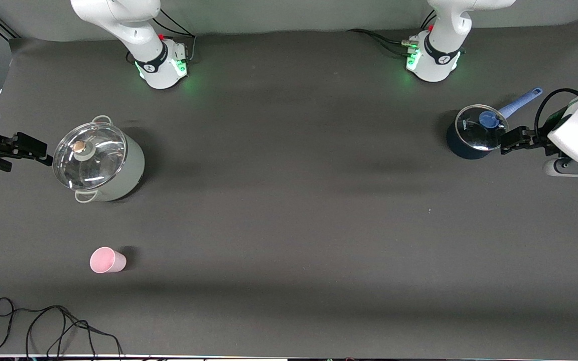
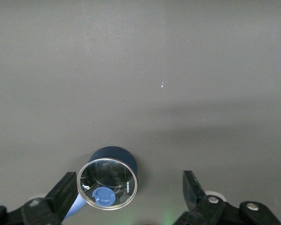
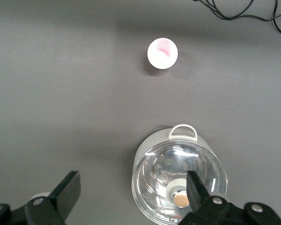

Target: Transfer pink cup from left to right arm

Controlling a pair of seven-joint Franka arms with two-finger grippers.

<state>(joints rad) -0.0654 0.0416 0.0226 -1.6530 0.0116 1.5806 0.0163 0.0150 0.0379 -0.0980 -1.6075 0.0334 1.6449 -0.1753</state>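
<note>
The pink cup (image 1: 107,260) stands upright on the dark table toward the right arm's end, nearer to the front camera than the silver pot; the right wrist view shows the pink cup (image 3: 162,53) from above. My right gripper (image 1: 38,153) hovers beside the silver pot, open and empty, and the right gripper (image 3: 133,177) frames part of the pot's lid. My left gripper (image 1: 507,140) hovers beside the blue saucepan at the left arm's end, well away from the cup. Seen from its own wrist, the left gripper (image 2: 130,183) is open with nothing held.
A silver pot with a glass lid (image 1: 99,163) (image 3: 178,183) sits at the right arm's end. A dark blue saucepan with a glass lid and a blue handle (image 1: 474,131) (image 2: 107,180) sits at the left arm's end. A black cable (image 1: 58,326) (image 3: 239,11) lies near the front edge.
</note>
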